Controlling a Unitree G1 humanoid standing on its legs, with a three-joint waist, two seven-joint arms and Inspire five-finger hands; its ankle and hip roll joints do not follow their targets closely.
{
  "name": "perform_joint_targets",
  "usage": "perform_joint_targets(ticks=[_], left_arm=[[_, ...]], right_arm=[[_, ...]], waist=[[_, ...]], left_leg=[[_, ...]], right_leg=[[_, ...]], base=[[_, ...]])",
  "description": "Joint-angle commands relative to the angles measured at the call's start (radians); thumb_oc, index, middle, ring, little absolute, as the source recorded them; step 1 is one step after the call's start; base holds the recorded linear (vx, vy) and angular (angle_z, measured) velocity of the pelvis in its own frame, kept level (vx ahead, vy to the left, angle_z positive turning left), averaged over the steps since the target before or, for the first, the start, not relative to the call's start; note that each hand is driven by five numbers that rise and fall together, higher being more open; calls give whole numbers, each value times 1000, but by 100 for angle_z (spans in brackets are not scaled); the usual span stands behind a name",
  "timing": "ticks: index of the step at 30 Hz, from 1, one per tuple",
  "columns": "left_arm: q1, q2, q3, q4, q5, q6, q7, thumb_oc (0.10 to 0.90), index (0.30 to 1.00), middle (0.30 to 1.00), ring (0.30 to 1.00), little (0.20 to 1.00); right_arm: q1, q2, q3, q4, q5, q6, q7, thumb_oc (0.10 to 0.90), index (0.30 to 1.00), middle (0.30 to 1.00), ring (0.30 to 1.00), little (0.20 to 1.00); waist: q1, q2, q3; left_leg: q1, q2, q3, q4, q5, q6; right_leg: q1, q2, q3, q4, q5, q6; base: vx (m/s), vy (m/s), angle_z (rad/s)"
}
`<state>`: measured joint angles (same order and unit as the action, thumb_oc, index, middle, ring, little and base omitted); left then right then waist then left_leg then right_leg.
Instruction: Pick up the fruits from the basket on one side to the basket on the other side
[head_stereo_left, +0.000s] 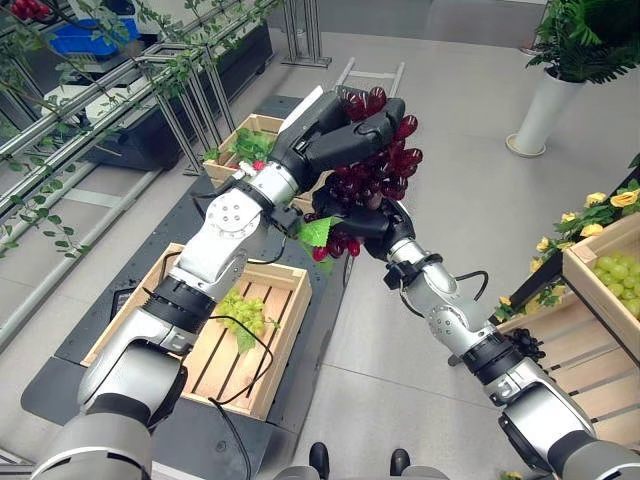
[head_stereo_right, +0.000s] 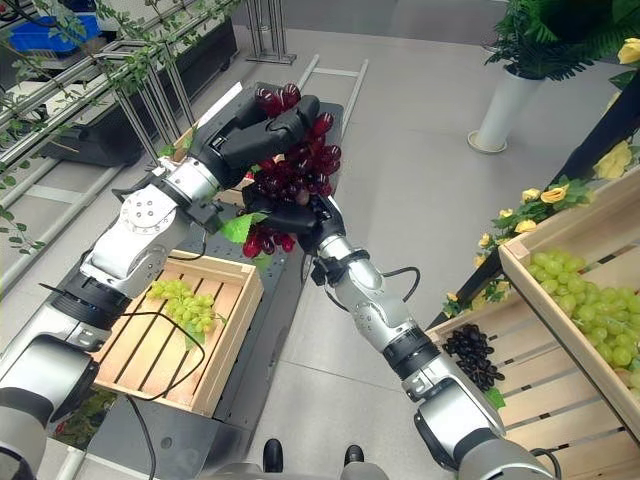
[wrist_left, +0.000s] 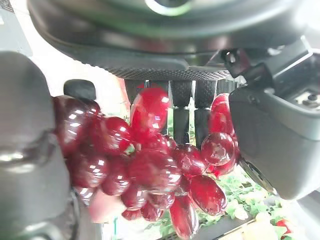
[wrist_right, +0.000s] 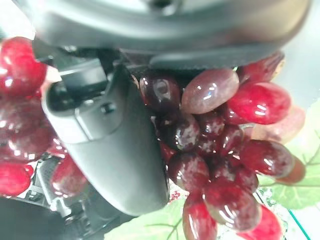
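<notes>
One wooden crate on the left holds one bunch of green grapes, lying toward its far edge. Above the floor between the crates, one bunch of red grapes is clasped from above by the left hand and cupped from below by the right hand, both curled round it. Loose grapes could drop, or the bunch slip, if either hand lets go unevenly. On the right, one crate holds green grapes; below it lies one dark bunch.
</notes>
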<state>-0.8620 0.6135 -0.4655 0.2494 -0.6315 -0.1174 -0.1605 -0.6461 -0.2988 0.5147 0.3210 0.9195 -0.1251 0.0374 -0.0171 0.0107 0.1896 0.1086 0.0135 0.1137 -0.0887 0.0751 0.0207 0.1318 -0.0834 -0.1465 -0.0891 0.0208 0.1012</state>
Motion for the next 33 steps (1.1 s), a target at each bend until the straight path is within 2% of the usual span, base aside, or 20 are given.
perform_joint_targets(ticks=[1,9,25,29,33], left_arm=[[-141,-57,38,155,8,-74,42,800,900,900,900,900],[-136,-51,48,246,44,-82,84,800,900,900,900,900],[-87,-46,137,438,59,-162,256,800,900,900,900,900],[-61,-37,158,466,52,-158,278,800,900,900,900,900],[-28,-32,187,499,36,-189,268,800,900,900,900,900]], right_arm=[[-86,81,-96,-15,49,-174,61,400,300,300,300,300],[-79,80,-102,-4,56,-169,69,400,300,300,300,300],[-14,77,-125,17,94,-154,129,400,300,300,300,300],[14,74,-136,20,120,-155,144,400,300,300,300,300],[55,75,-147,23,134,-157,160,400,300,300,300,300]], waist=[[10,13,-173],[3,16,-173],[-23,17,-176],[-30,17,-176],[-42,17,-175]], left_leg=[[12,1,-78,1,-107,-40],[16,1,-72,1,-106,-39],[24,6,-47,1,-106,-38],[26,9,-40,1,-106,-38],[26,12,-28,1,-105,-38]], right_leg=[[8,19,-35,2,-41,-57],[8,19,-30,2,-38,-55],[2,20,-3,2,-32,-54],[1,20,0,2,-31,-53],[-3,20,8,2,-27,-52]], base=[[0,0,0],[0,0,0],[0,1,0],[4,6,-8],[-5,5,-7]])
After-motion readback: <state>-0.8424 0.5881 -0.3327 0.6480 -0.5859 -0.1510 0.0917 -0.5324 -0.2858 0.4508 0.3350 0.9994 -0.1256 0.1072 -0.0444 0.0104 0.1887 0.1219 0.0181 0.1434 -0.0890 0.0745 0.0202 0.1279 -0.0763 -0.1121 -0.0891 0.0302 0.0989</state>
